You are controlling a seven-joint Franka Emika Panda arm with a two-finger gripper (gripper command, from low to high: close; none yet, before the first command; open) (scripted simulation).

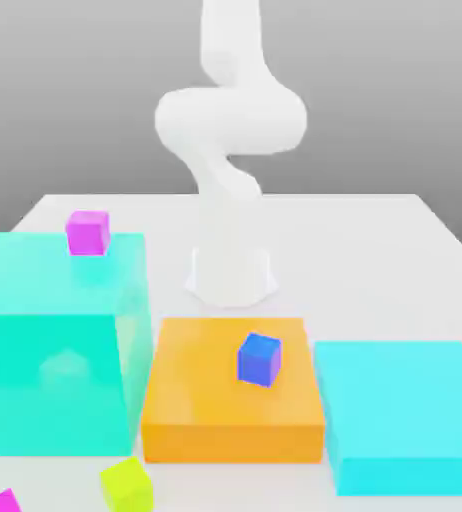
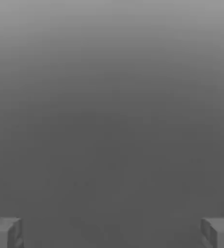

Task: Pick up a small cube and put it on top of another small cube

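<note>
Small cube [image 1: 87,232] sits atop teal block [image 1: 45,340]; claw [image 2: 112,232] wide open, empty.

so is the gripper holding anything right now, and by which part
Nothing is held. In the hand view the gripper is open, its fingers wide apart with only empty grey between them. The pink cube sits on the tall teal block.
</note>
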